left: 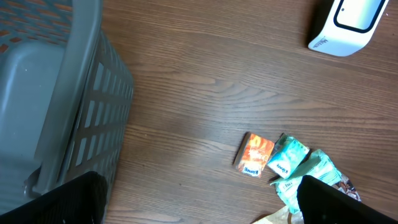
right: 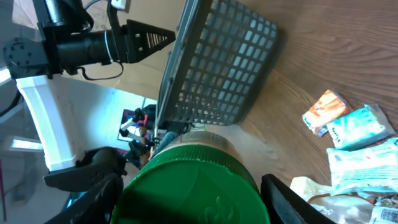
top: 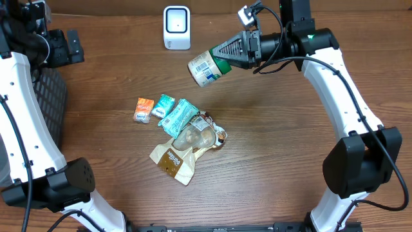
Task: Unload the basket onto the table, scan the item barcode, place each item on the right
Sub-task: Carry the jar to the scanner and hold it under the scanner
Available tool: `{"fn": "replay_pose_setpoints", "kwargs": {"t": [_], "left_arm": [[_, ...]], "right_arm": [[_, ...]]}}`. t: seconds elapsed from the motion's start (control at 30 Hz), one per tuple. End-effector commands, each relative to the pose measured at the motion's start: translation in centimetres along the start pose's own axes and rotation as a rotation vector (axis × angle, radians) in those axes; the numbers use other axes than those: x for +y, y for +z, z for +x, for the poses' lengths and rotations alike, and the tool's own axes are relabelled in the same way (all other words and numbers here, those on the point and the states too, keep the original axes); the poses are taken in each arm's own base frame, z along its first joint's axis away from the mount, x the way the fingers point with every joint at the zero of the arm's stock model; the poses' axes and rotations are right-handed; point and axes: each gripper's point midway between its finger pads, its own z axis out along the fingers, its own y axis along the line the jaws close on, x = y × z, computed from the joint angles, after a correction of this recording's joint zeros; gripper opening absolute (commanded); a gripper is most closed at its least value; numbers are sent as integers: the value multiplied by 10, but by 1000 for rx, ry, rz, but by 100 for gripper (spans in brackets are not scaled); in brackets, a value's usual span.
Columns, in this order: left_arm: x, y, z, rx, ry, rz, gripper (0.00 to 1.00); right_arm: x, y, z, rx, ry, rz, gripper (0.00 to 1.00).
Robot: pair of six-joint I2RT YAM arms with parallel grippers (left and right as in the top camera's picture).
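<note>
From overhead I get bright, even light on the worktop [top: 270, 161]; shadows under the packets [top: 174, 116] are faint and soft. The white scanner [top: 176, 27] is nearly washed out, and the bottle [top: 207, 67] label isn't sharp. On the left wrist view the wood grain is crisp, the basket [left: 56, 93] goes soft, and the left tool [left: 199, 186] fingers [left: 348, 202] are dark blurs. On the right wrist view the green lid [right: 193, 186] is out of focus and the far left is blown out.

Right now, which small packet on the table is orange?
The leftmost packet of the pile; the teal packets lie just to its right.
</note>
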Motion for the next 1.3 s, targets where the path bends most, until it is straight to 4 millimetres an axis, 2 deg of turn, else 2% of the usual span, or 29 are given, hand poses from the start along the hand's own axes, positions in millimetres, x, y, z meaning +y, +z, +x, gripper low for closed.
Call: {"fn": "replay_pose_setpoints", "kwargs": {"t": [0.0,0.2,0.33,0.4,0.53,0.7,0.83,1.1,1.27], "left_arm": [[-2,-12,-4,-38,22,6,99],[-2,-12,-4,-38,22,6,100],[-2,-12,-4,-38,22,6,100],[-2,-12,-4,-38,22,6,100],[-2,-12,-4,-37,22,6,100],[-2,-12,-4,-37,22,6,99],[-2,-12,-4,-38,22,6,100],[-2,-12,-4,-37,22,6,100],[-2,-12,-4,-37,22,6,99]], "right_arm": [[25,-4,-6,-20,-62,10,34],[-21,2,-20,-105,-79,303,34],[-58,10,-37,-183,-190,616,32],[-66,15,-51,-228,-305,764,29],[-70,27,-81,-319,-559,997,27],[-69,53,-114,-367,-872,1094,25],[-78,70,-138,-407,-1065,1099,24],[-103,86,-165,-480,-1344,1140,23],[-115,91,-175,-549,-1482,1166,21]]}}
